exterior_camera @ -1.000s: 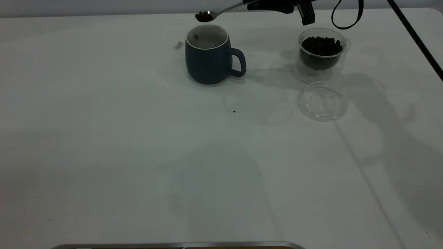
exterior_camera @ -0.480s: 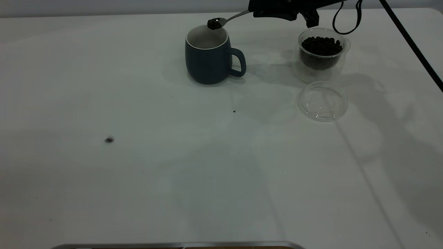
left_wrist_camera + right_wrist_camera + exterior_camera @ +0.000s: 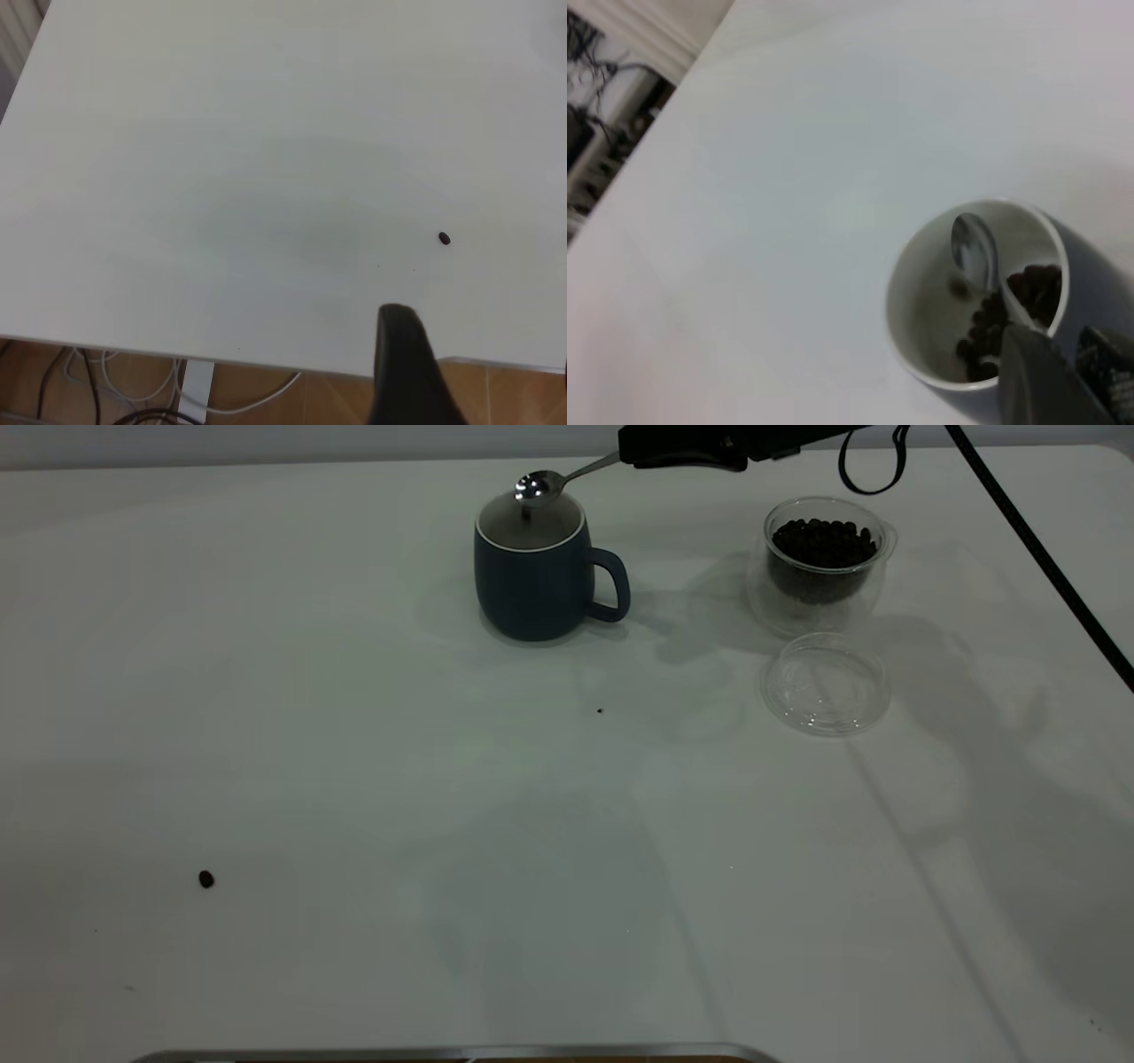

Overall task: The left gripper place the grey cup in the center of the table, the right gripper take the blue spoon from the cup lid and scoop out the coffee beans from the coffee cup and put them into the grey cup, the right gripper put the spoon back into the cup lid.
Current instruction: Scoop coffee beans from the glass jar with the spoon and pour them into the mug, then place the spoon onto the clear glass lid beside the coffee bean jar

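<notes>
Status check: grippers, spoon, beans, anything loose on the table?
Right gripper shut on spoon, bowl emptied above grey cup. Beans in cup. Left gripper idle near table edge. One stray bean on table.

grey cup (image 3: 532, 576): upright, beans inside | blue spoon (image 3: 534, 487): emptied bowl above it

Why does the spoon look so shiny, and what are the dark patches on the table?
In the exterior view the spoon bowl glints with glare above the mug, and soft grey shadows lie across the table. In the right wrist view the gripper is near and blurred.
</notes>
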Motion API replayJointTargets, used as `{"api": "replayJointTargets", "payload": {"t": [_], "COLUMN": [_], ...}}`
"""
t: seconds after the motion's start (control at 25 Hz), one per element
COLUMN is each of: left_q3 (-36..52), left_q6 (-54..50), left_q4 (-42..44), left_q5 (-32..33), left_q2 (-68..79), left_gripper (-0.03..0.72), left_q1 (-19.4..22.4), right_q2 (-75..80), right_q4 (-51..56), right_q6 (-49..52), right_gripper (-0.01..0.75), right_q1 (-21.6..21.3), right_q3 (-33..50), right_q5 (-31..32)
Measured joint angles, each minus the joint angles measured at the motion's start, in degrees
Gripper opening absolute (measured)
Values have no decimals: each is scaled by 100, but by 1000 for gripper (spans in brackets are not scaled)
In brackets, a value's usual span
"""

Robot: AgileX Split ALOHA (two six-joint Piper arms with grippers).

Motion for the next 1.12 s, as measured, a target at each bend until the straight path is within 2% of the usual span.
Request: {"api": "replayJointTargets", "payload": {"t": [0.2, 0.4, 0.48, 0.6, 0.84, 1.0, 1.12], "left_q3": [0, 0, 0, 0, 0, 0, 0], "left_q6": [0, 0, 0, 0, 0, 0, 0], "left_q4": [0, 0, 0, 0, 0, 0, 0], "left_q5": [0, 0, -5, -5, -5, -5, -5], "left_q2": [0, 0, 0, 0, 0, 0, 0], "left_gripper": [489, 489, 489, 489, 489, 489, 489], "left_q1": [0, 0, 0, 0, 0, 0, 0], "right_q2": [-254, -683, -986, -1396, -1746, -1754, -1754], "right_q4": [-25, -681, -1124, -1704, -2105, -2144, -2144], "right_q6": [-592, -21, 444, 1312, 2357, 2337, 2186], "right_gripper": [92, 92, 92, 92, 92, 92, 92], "right_q1": [0, -19, -106, -474, -1638, -2368, -2673], "right_q3": [0, 0, 0, 0, 375, 1141, 1716], "right_q5": [-94, -117, 62, 569, 1942, 2047, 1743]}}
